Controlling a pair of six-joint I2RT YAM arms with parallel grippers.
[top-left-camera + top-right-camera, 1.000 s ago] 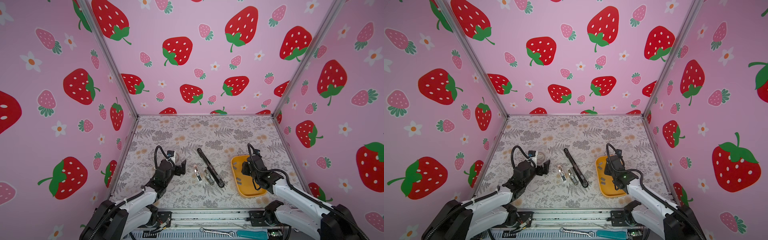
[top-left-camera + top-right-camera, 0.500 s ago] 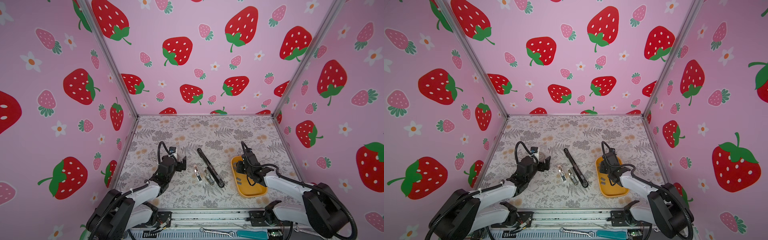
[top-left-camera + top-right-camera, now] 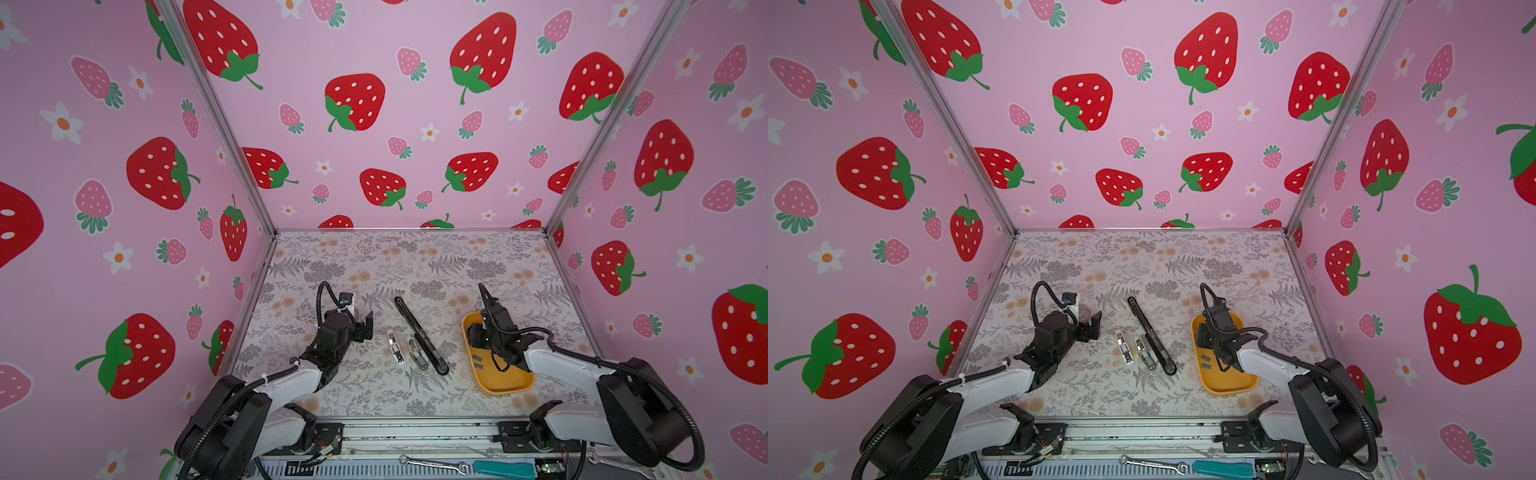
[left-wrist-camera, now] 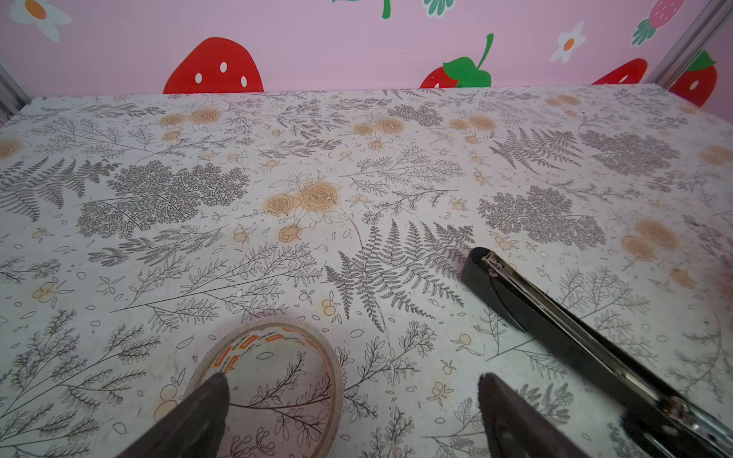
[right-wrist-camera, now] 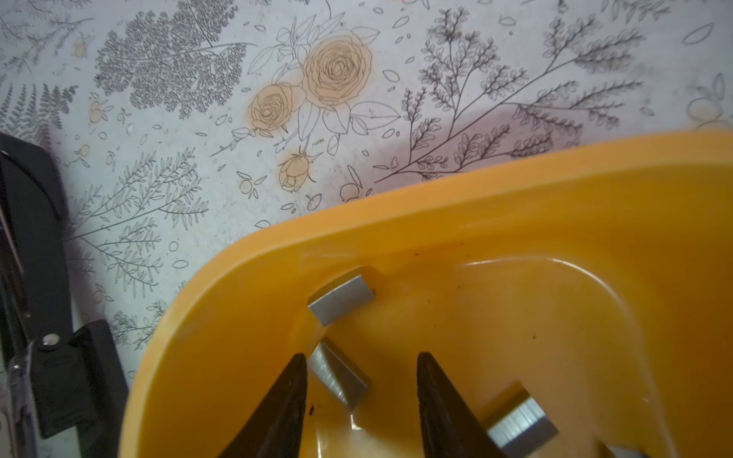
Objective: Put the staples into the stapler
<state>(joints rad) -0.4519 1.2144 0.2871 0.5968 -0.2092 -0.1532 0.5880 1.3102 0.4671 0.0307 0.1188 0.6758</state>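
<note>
Orange tray (image 5: 396,222), grey staples (image 5: 341,299), black stapler (image 3: 409,318)

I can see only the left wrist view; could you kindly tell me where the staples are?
Observer: The staples lie in a yellow tray, to the right of the black stapler.
Operator: Is the right gripper near them?
Observer: Its jaws stand parted inside the tray, one strip between them, not yet gripped.
Operator: Anything beside the stapler?
Observer: Two small silvery items, just left of it; I cannot identify them.

2 tops overhead — 2 wrists close.
</note>
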